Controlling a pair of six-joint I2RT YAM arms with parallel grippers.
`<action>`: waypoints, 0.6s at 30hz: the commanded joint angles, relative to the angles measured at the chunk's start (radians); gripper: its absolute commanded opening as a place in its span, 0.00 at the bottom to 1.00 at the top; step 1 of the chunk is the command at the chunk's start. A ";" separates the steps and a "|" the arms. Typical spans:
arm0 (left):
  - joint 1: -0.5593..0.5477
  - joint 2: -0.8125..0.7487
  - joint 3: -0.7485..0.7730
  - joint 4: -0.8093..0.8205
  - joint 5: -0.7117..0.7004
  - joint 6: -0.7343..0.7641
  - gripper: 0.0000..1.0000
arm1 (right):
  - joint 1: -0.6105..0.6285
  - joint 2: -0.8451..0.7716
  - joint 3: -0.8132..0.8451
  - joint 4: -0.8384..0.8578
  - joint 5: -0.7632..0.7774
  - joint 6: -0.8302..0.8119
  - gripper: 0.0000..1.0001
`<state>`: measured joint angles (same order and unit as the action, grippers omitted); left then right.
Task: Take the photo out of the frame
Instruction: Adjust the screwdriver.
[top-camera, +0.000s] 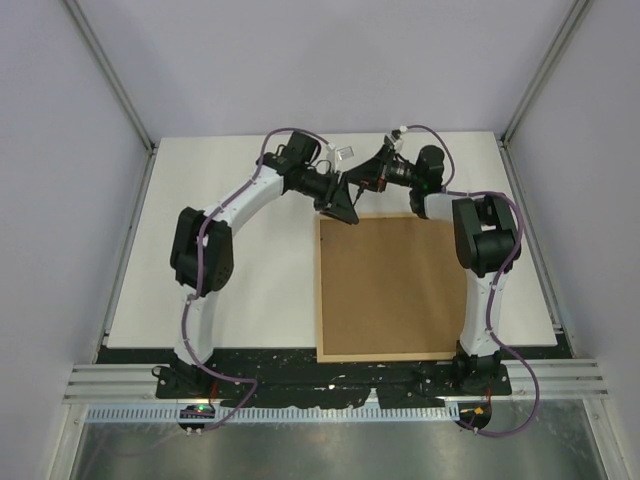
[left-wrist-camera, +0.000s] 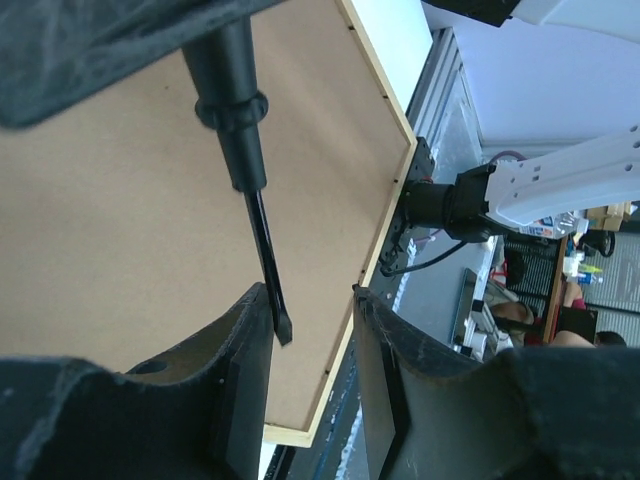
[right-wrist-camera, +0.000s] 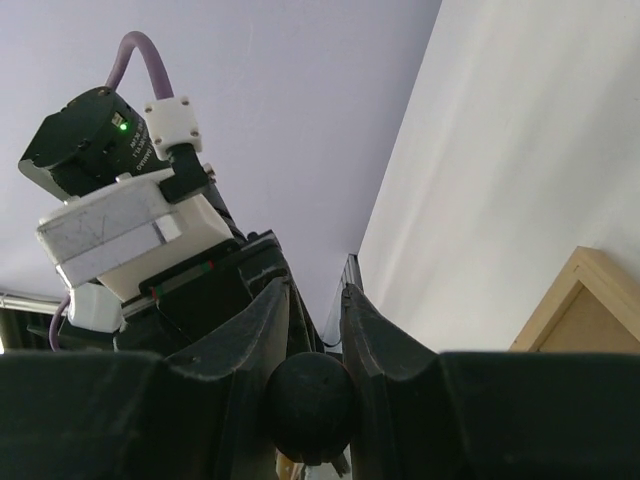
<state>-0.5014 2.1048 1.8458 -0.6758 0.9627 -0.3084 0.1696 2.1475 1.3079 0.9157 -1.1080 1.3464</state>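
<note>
The frame (top-camera: 395, 290) lies flat on the bench (top-camera: 230, 250) with its brown back up and the thin wood rail running round it. The photo can't be seen. I take it to be shut in under that brown back, face down.

Both arms meet at the frame's far left corner. The right tool (right-wrist-camera: 314, 290) is clamped on the round black butt of a screwdriver (left-wrist-camera: 240, 130). It sits just past the frame's far edge, a little higher and further off than the left tool. From there the shaft slants down over the frame. In the left wrist view its flat tip hangs over the brown back, a little inside the rail and just beside one finger of the left tool (left-wrist-camera: 312, 300). Whether the tip touches the board, I can't tell.

The left tool is the nearer of the two, right over that corner. Its jaws stand partly apart with the screwdriver's tip between them, and the rail shows through the gap.

So it comes down to this: the seam between back and rail lies just to the outer side of the tip. The blade seems to need to shift that way and get under the board's edge. I see no clips or tabs from here. From above the frame looks close to square, so its long side is unclear.
</note>
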 joint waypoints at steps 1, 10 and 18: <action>-0.022 0.029 0.043 0.035 0.057 -0.015 0.40 | 0.013 -0.034 -0.009 0.196 0.002 0.109 0.08; -0.025 0.020 0.030 0.036 0.067 -0.008 0.00 | 0.015 -0.060 -0.018 0.186 -0.051 0.091 0.08; -0.025 -0.031 0.090 -0.237 0.060 0.248 0.00 | 0.011 -0.156 0.083 -0.347 -0.430 -0.384 0.76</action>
<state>-0.5285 2.1456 1.8652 -0.7715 0.9962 -0.2276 0.1791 2.1174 1.3170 0.8852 -1.2900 1.2793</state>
